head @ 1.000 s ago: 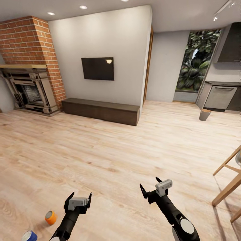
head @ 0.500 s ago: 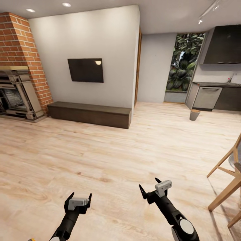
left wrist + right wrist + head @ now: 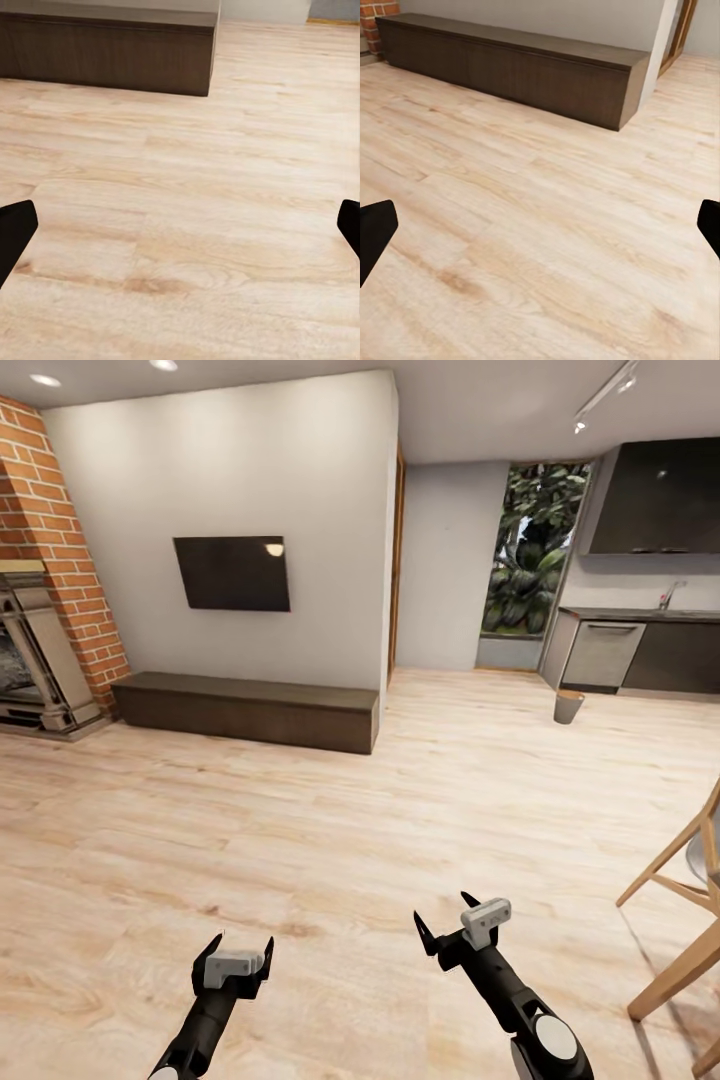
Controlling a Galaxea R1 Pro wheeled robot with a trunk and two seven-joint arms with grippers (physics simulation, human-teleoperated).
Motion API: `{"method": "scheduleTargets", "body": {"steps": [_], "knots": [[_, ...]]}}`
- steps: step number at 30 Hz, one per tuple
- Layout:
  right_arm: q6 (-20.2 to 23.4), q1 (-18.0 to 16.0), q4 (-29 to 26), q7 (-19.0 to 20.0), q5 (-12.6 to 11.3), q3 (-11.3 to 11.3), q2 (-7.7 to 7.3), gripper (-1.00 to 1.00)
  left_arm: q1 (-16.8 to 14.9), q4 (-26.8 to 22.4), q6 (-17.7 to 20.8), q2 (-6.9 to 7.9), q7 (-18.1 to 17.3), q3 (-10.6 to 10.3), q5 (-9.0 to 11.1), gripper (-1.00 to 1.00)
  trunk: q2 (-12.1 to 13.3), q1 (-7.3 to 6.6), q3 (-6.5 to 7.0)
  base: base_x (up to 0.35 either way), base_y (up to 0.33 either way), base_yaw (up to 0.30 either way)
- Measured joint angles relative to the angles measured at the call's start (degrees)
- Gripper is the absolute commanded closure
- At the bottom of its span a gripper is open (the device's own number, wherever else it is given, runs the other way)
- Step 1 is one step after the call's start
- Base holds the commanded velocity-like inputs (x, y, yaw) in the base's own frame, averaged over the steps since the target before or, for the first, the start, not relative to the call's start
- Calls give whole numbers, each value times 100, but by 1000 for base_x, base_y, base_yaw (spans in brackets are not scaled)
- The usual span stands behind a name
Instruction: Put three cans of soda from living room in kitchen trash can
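Pale wood floor (image 3: 330, 830) runs from your living room to the kitchen (image 3: 640, 610).
From the left you see the brick fireplace (image 3: 40, 610), dark low bench (image 3: 245, 710), then the tash can (image 3: 568, 706) far right by the cupboards. Your left gripper (image 3: 240, 950) and right gripper (image 3: 442, 923) both hover spread wide, holding nothing.

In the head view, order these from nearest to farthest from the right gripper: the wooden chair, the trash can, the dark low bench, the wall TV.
1. Wooden chair, close by, to the right of the right gripper.
2. Dark low bench, across the floor, ahead to the left.
3. Wall TV, on the wall above and behind the bench.
4. Trash can, far ahead to the right, by the kitchen cupboards.
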Motion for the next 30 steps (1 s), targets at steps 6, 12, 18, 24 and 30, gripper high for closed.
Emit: {"method": "scheduleTargets", "body": {"steps": [6, 12, 18, 24, 30], "knots": [[3, 0, 1, 0, -9, 0, 3, -100, 2, 0, 0, 0, 0, -2, 1, -100, 0, 0, 0, 317, 0, -47], [4, 0, 3, 0, -10, -1, 3, -100, 2, 0, 0, -2, -7, 0, -1, -100, 0, 0, -9, 313, 0, -204], [4, 0, 3, 0, -10, -1, 3, -100, 2, 0, 0, -7, -8, -2, -1, -100, 0, 0, -13, 313, 0, -228], [3, 0, 4, 0, -7, -1, 3, -100, 2, 0, 0, -2, -8, -4, -3, -100, 0, 0, -15, 312, 0, -232], [3, 0, 4, 0, -3, -1, 3, -100, 2, 0, 0, -4, -8, -6, -1, -100, 0, 0, -23, 310, 0, -228]]}}
